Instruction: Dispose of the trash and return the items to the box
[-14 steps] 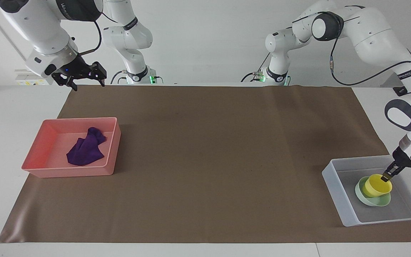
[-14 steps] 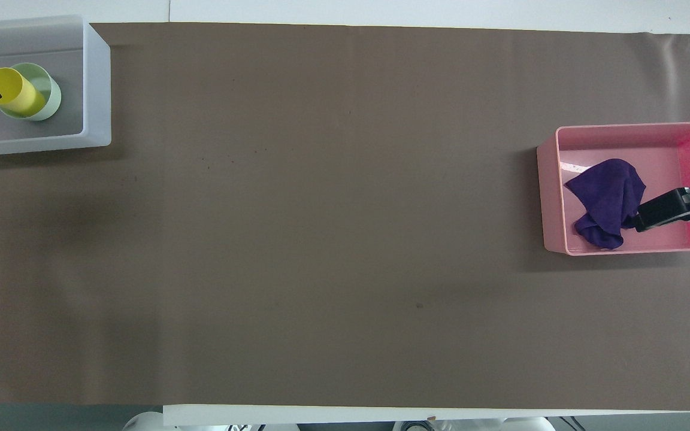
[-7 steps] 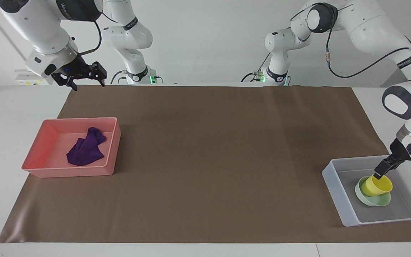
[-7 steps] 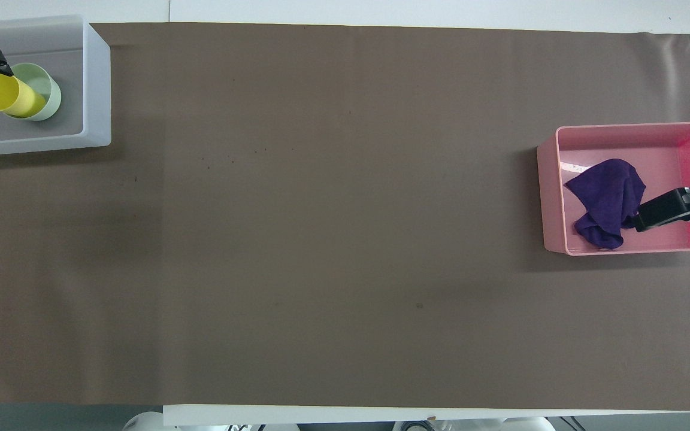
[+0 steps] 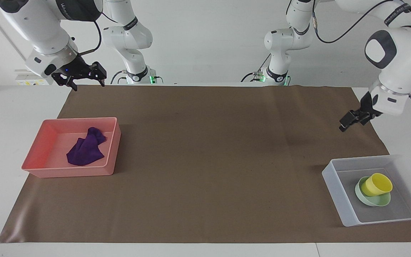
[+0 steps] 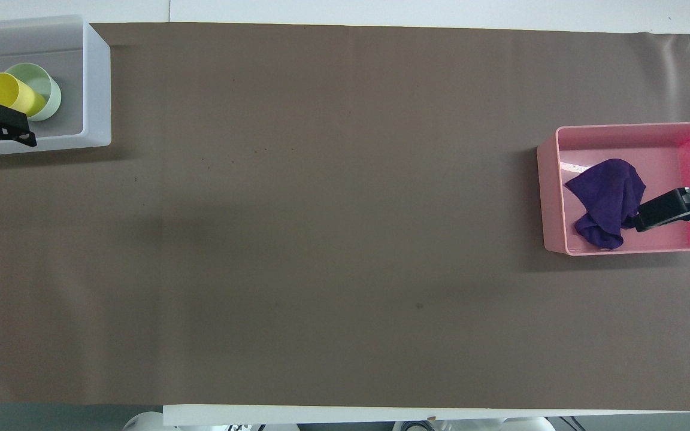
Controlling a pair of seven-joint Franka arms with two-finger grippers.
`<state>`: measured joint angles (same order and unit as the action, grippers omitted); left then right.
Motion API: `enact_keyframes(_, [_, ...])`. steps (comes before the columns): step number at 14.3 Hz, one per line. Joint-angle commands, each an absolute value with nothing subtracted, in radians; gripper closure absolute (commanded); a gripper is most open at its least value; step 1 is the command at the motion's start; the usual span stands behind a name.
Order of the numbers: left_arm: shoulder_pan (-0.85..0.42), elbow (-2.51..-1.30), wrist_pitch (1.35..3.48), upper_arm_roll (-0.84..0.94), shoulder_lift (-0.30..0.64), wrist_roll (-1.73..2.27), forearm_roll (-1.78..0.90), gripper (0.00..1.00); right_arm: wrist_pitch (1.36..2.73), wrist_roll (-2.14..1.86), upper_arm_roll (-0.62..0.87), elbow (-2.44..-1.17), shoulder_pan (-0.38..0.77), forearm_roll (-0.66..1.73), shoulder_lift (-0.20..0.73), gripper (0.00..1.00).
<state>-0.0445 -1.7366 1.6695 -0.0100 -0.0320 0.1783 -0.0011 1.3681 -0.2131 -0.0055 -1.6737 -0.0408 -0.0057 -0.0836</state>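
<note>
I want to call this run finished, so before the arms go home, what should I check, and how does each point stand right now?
1. Cloth lies in the pink tray: ok.
2. Cup sits tilted in the bowl: ok.
3. Bowl rests inside the box: ok.
4. Left gripper is up over the mat, holding nothing: ok.
5. Right gripper waits raised at the right arm's end of the table, jaws open and holding nothing: ok.
6. Mat shows no loose item on it: ok.
</note>
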Motion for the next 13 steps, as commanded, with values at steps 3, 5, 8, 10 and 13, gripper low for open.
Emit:
enact_keyframes(3, [-0.074,-1.674,1.602,-0.003,-0.072,0.032,0.052,0.00,1.378,-0.225,0.000,-1.694,-0.052,0.009,-0.101,0.00])
enact_keyframes(5, [-0.071,-1.617,1.572,-0.006,-0.048,0.019,0.052,0.00,1.378,-0.225,0.000,-1.694,-0.052,0.009,-0.101,0.00])
enact_keyframes(8, [-0.066,-1.609,1.571,-0.006,-0.043,0.014,0.051,0.00,1.378,-0.225,0.000,-1.694,-0.052,0.009,-0.101,0.00])
enact_keyframes(10, [-0.064,-1.609,1.569,-0.006,-0.043,0.014,0.051,0.00,1.384,-0.224,0.000,-1.690,-0.052,0.009,-0.100,0.00])
enact_keyframes(13, [-0.063,-1.614,1.575,-0.006,-0.044,0.012,0.049,0.00,1.378,-0.225,0.000,-1.690,-0.054,0.009,-0.100,0.00])
